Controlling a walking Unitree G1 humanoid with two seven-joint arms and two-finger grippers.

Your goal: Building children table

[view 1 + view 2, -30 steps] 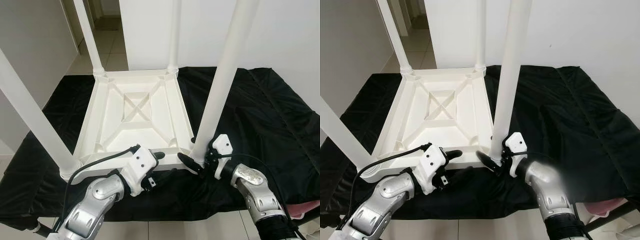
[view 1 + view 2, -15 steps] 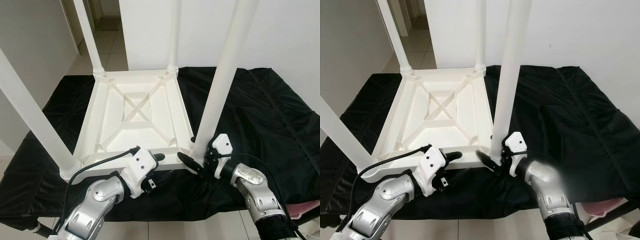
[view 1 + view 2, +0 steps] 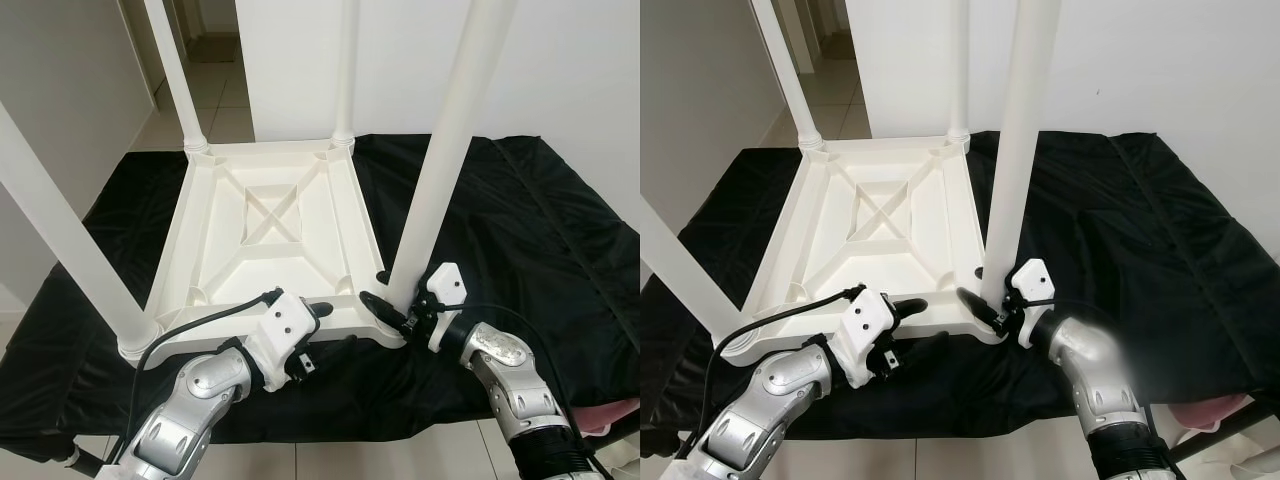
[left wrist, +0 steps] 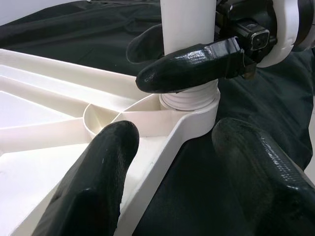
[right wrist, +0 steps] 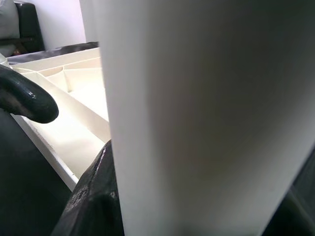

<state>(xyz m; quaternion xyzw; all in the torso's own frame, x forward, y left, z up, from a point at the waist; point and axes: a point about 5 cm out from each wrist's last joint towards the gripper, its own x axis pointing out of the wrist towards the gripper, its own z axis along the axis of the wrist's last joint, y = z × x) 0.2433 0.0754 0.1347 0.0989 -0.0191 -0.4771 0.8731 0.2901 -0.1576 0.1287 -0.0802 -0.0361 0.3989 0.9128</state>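
White plastic tabletop (image 3: 270, 235) lies upside down on a black cloth (image 3: 520, 230), legs up and cut off by the frame. Right gripper (image 3: 385, 300) clasps the near-right leg (image 3: 440, 170) at its base. Left gripper (image 3: 325, 322), fingers apart, straddles the near edge.

All four legs (image 3: 452, 150) run off the frame, so their ends are cut. The near-right leg hides one finger of my right gripper (image 3: 388, 298). Lower right, something pink (image 3: 612, 418) is clipped by the edge. My left arm (image 3: 185, 410) leaves the bottom.
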